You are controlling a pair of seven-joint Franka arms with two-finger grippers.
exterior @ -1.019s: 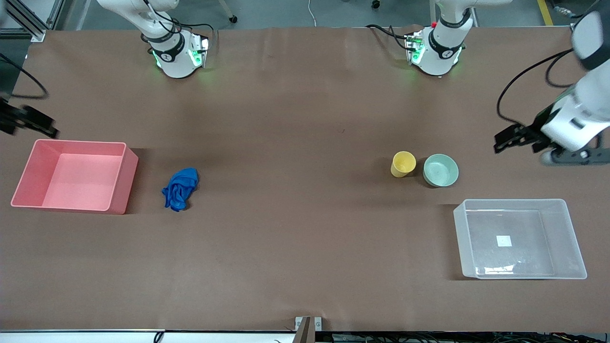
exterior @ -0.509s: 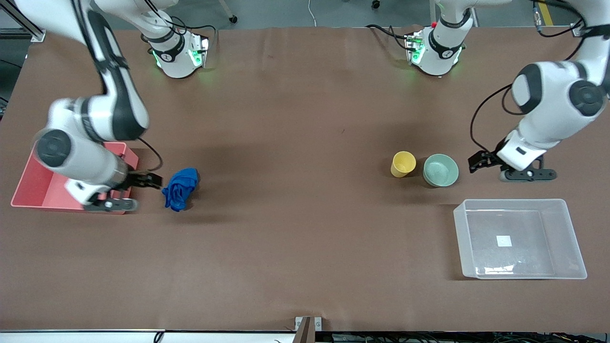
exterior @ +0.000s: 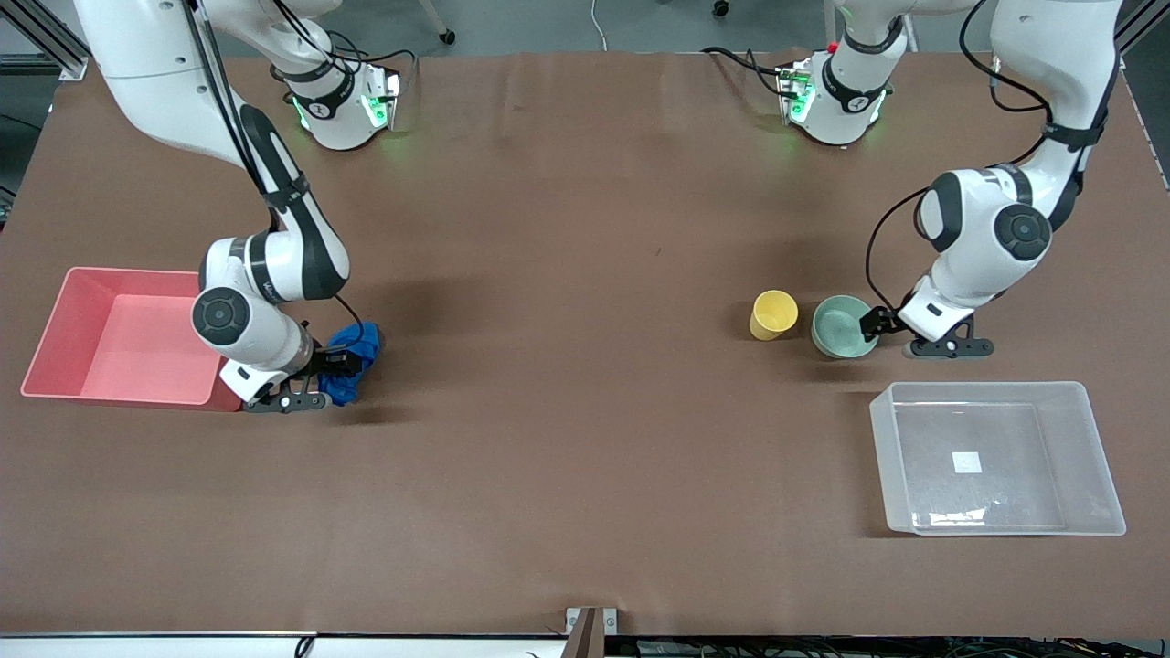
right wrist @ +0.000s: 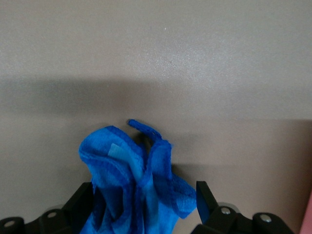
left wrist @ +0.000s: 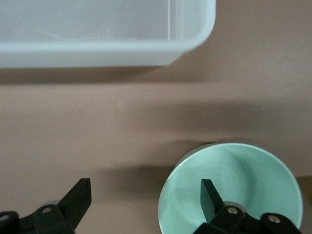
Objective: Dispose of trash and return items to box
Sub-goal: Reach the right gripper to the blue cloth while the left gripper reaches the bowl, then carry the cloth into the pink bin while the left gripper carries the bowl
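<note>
Blue cloth wad (exterior: pixel 352 363) sits between the right gripper's (right wrist: pixel 144 197) spread fingers, beside the pink bin (exterior: pixel 55 331). Left gripper (left wrist: pixel 146 195), spread, straddles the mint bowl's (exterior: pixel 839 327) rim (yellow cup (exterior: pixel 773 314) just beside); clear box (exterior: pixel 887 448) nearby.

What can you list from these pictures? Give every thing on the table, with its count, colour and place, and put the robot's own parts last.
Cloth: one, bright blue, beside the pink bin, between the right gripper's open jaws.
Pink bin: one, at the right arm's end.
Cup: one, yellow, beside the bowl.
Bowl: one, mint green, farther from the front camera than the clear bin.
Clear bin: one, at the left arm's end.
Table: one, brown.
Right gripper: at the cloth.
Left gripper: open, straddling the bowl's rim.
</note>
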